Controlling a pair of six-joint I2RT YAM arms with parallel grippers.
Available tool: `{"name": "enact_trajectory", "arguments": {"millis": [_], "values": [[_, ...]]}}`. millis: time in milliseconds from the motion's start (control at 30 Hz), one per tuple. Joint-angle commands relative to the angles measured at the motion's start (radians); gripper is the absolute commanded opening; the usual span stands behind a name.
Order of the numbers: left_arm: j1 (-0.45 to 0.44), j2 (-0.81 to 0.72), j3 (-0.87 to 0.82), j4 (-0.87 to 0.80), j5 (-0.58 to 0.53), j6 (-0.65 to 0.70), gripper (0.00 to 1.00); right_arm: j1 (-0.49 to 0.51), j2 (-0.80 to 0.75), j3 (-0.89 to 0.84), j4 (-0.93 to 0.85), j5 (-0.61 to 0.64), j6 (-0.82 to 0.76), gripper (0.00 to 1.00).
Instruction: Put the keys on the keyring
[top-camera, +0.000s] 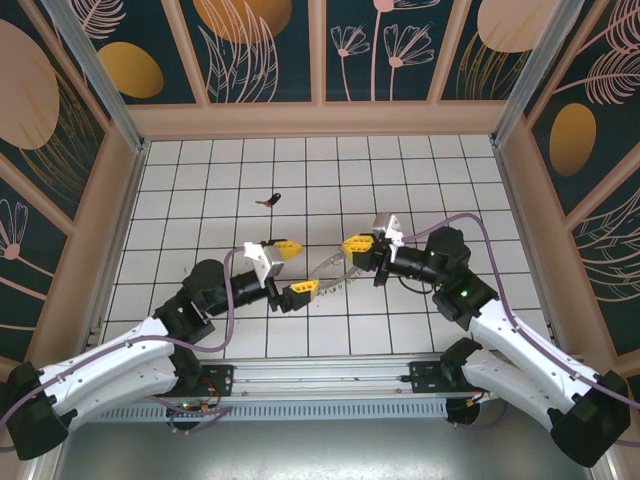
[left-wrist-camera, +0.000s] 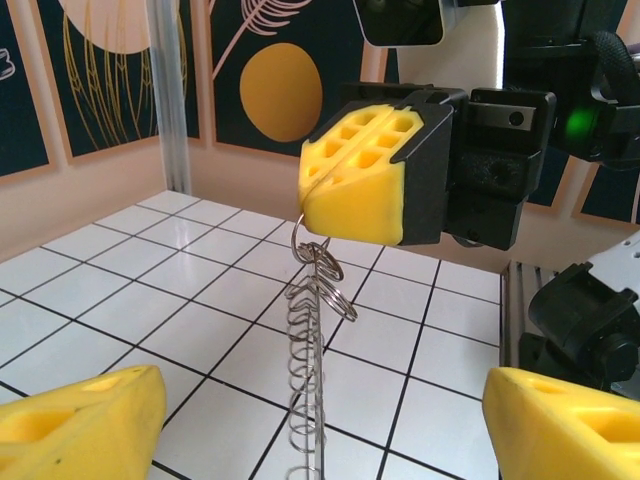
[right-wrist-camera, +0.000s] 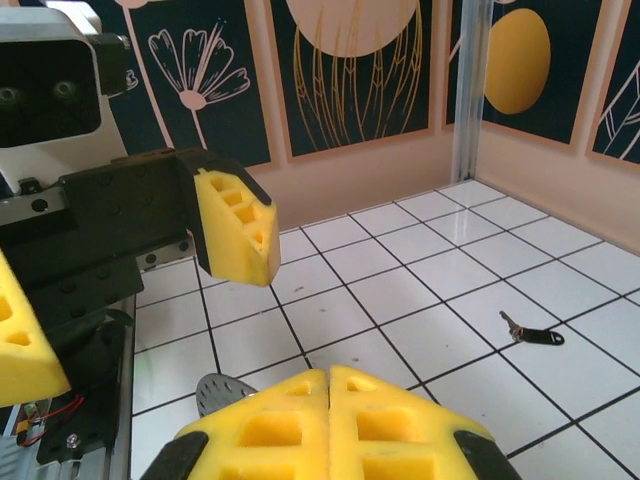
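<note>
We see R gripper (top-camera: 357, 243) pinched shut on keyring (top-camera: 330, 272), which hangs between L gripper (top-camera: 296, 268) fingers, spread wide, no contact. The keys (top-camera: 268, 200) lie on tiles, well apart. Our worry: floppy ring swings or slips if L clamps off-centre.

A white tiled floor (top-camera: 420, 180) is lying under a grid of thin dark lines, and soft light is glancing off its glossy tiles; dark teal walls (top-camera: 260, 50) are rising on three sides, carrying peach flowers, feathery leaves and golden ovals inside pale tan frames; bare aluminium posts (top-camera: 95, 70) are standing in the two far corners; a grey metal rail (top-camera: 330, 372) is running along the near edge
</note>
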Motion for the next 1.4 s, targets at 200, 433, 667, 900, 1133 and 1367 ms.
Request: {"name": "enact_trajectory", "arguments": {"millis": [200,433,667,900,1133,1367], "values": [[-0.005,-0.035,0.039,-0.007,0.047,0.039,0.71,-0.008,-0.082,-0.105,0.189,-0.064,-0.002,0.00],[-0.005,-0.044,0.065,-0.074,0.059,0.069,0.60,-0.008,-0.085,-0.147,0.269,-0.115,-0.012,0.00],[-0.005,-0.004,0.106,-0.107,0.092,0.115,0.46,-0.008,-0.090,-0.178,0.333,-0.163,-0.008,0.00],[-0.006,0.043,0.133,-0.103,0.144,0.140,0.32,-0.006,-0.068,-0.179,0.376,-0.205,0.004,0.00],[-0.005,0.095,0.154,-0.073,0.182,0.144,0.28,0.005,-0.051,-0.177,0.396,-0.225,0.007,0.00],[-0.008,0.131,0.157,-0.023,0.227,0.118,0.24,0.015,-0.050,-0.180,0.403,-0.223,0.007,0.00]]}}
